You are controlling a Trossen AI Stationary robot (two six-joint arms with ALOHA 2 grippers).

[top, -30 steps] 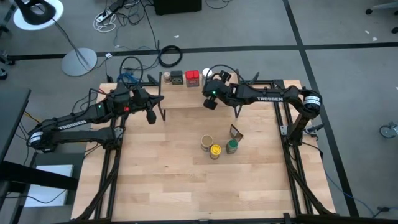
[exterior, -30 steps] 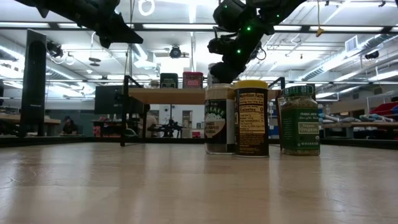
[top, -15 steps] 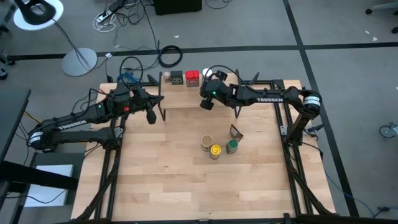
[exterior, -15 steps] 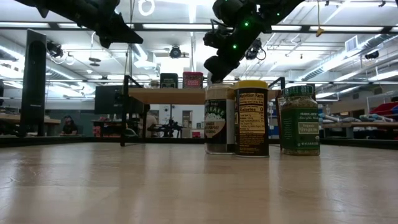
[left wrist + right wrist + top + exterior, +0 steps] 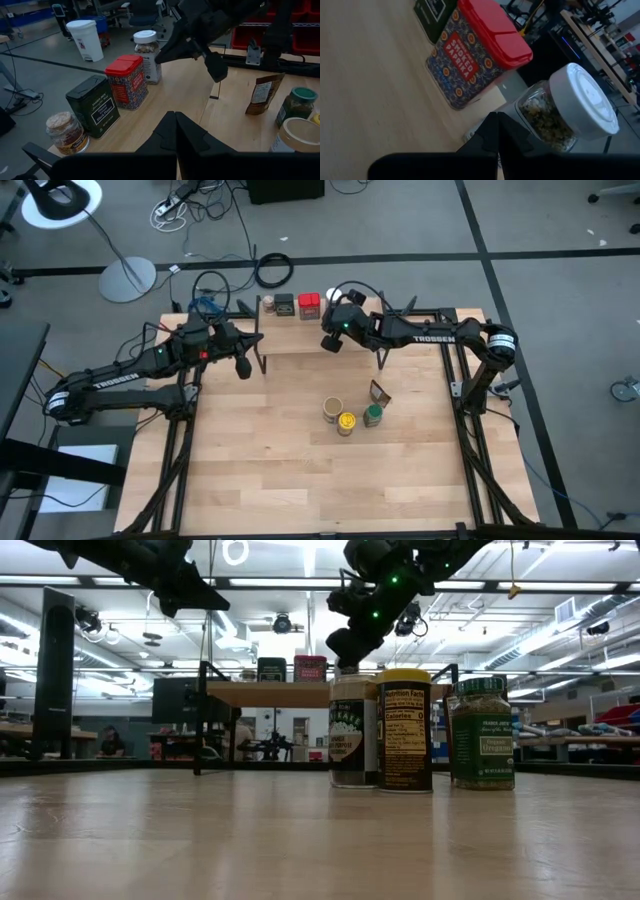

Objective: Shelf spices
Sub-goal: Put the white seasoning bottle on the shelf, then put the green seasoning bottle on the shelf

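Fingers on my right arm (image 5: 331, 343) were pressed together, empty, hanging over the shelf (image 5: 300, 332). Just beyond them on its board, upright in a row along its length, stood the white-lidded jar (image 5: 570, 111), red tin (image 5: 477, 52), dark tin (image 5: 94, 105) and tan-capped jar (image 5: 65, 132). My left fingers (image 5: 242, 366) were likewise closed and empty beside the shelf's end. Three upright jars (image 5: 347, 418) clustered on the table (image 5: 260, 470), close together.
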